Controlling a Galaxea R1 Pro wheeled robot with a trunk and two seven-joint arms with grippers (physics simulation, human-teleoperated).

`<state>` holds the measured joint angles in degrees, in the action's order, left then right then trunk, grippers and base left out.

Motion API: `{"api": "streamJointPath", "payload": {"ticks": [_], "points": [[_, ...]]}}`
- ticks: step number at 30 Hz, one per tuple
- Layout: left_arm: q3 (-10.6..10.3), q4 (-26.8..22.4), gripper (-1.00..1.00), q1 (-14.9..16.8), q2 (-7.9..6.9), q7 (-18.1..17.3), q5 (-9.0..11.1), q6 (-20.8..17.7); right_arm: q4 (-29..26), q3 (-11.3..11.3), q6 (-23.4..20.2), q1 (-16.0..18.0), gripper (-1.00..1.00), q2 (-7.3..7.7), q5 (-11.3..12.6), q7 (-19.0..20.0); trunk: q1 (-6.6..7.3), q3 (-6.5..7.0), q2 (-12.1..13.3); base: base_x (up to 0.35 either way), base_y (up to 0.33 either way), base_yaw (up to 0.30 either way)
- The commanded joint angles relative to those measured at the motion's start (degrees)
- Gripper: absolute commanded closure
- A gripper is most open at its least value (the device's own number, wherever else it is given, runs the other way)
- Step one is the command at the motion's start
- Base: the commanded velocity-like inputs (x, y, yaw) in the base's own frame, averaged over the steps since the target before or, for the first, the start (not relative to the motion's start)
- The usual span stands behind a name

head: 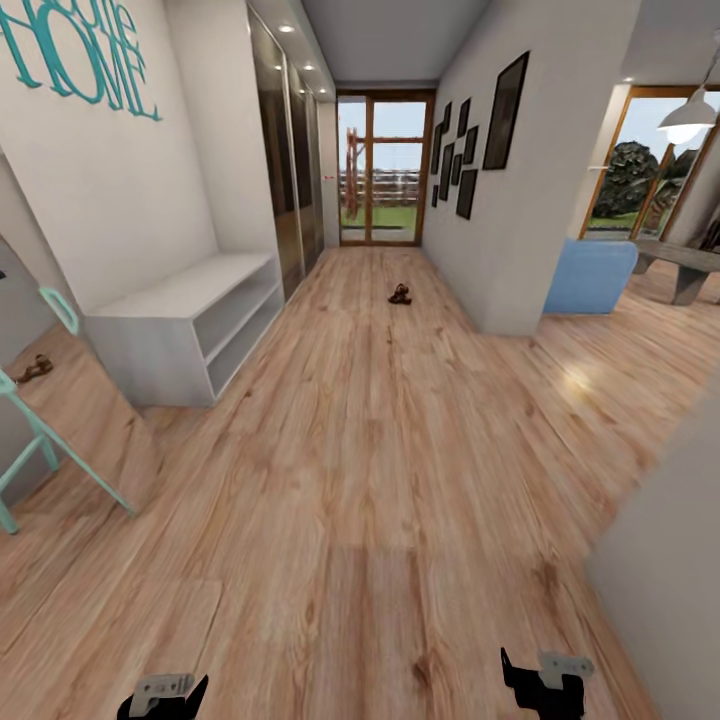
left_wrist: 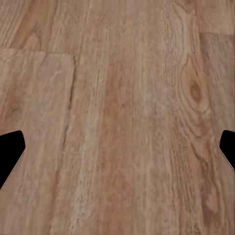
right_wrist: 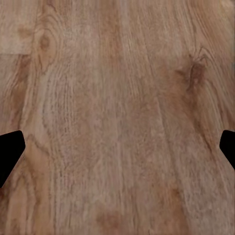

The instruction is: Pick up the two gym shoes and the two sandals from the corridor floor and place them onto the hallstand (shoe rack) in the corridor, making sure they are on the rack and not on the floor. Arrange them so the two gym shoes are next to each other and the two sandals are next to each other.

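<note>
Both end effectors low at the near edge of head view: left end effector (head: 165, 697), right end effector (head: 545, 682). Wrist cams show fingertips spread wide w/ only bare plank between them, so both released, nothing held. The corridor floor (head: 380, 480) is directly under both.

Ahead-left of the left end effector: the hallstand (head: 185, 325), pale grey unit, broad top, two open shelves below. Top and shelves look bare from here.

Well ahead of both end effectors, roughly between their lines and down the corridor: small dark brown item on the floor (head: 400, 294). Probably the sandals, one or both, too small to tell. It sits past the hallstand's far end, well apart from it. A brown shape (head: 35, 370) also shows far left in what looks like a mirror, likely a reflection. Gym shoes not spotted.

Handling, judged not seen:
- sandals light, flat sole fairly stiff, leather straps soft and floppy.
- pinching a strap = sandal swings and tilts; better to clamp across the sole's edges mid-length, or sole plus strap base.
- thin profile on smooth plank, so fingers must come down close to the floor; it may skate when nudged.
- not fragile, firm squeeze ok.

Base needs to drive fwd before any reach.
</note>
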<state>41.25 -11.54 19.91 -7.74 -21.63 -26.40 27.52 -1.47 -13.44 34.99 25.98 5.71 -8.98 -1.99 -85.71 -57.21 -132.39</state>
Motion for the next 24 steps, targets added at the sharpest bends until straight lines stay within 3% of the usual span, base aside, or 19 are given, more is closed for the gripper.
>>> {"api": "streamJointPath", "payload": {"ticks": [1,24], "points": [[0.49,0.02,-1.00,0.04,0.01,-0.34,-0.32,0.15,0.06,-0.40,0.17,0.04,-1.00,0.00,-0.60,-0.21,-0.02,-0.05,-0.02,0.339,0.000,0.000],[0.50,0.06,-1.00,0.04,0.01,-0.31,-0.31,0.15,-0.02,-0.44,0.17,0.04,-1.00,0.00,-0.52,-0.21,-0.02,-0.05,-0.02,0.339,0.000,-0.068]]}}
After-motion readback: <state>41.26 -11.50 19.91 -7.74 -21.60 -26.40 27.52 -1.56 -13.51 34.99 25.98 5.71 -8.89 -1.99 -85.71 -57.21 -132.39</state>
